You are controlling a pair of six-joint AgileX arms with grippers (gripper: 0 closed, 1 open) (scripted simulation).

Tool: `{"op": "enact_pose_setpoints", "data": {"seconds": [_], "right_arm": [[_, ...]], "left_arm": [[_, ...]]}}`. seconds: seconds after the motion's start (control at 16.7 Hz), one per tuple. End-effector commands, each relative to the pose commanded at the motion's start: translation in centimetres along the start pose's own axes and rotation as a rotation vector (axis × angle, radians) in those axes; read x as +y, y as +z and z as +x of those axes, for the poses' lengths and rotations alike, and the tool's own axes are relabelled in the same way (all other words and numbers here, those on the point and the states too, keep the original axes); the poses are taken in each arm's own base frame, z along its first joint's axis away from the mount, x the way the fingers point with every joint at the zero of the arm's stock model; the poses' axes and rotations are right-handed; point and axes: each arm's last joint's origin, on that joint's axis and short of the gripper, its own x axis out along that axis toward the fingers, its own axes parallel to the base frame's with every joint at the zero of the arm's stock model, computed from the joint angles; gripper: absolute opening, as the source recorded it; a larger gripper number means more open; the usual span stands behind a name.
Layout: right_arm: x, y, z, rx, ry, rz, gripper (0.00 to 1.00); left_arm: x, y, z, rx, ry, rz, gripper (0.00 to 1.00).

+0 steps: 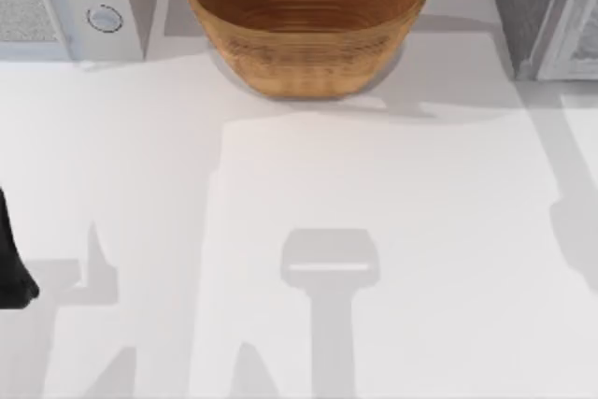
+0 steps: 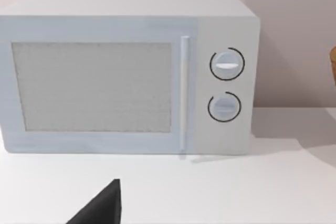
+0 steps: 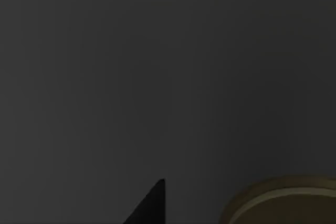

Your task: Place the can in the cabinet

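The cabinet (image 1: 533, 2) stands at the table's far right corner, with a dark speckled side and a pale framed door panel (image 1: 581, 30). The right wrist view is dark. At its edge it shows the dull gold round top of the can (image 3: 283, 203) close beside a black part of my right gripper (image 3: 152, 205). My left arm (image 1: 11, 259) is parked at the table's left edge. A black part of the left gripper (image 2: 102, 208) shows in the left wrist view, facing the appliance.
A light grey appliance (image 1: 65, 2) with two round knobs (image 2: 227, 64) stands at the far left. A large wicker basket (image 1: 306, 21) sits at the far middle. The white tabletop (image 1: 308, 184) stretches in front of them, crossed by grey shadows.
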Motion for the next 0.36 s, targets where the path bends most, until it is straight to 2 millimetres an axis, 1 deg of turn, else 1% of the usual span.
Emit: {"op": "enact_pose_setpoints", "data": {"seconds": [0.06, 0.36], "right_arm": [[0.00, 0.00, 0.00, 0.000, 0.000, 0.000, 1.00], [0.00, 0.00, 0.00, 0.000, 0.000, 0.000, 1.00]], "left_arm": [[0.00, 0.00, 0.00, 0.000, 0.000, 0.000, 1.00], [0.00, 0.00, 0.00, 0.000, 0.000, 0.000, 1.00]]}}
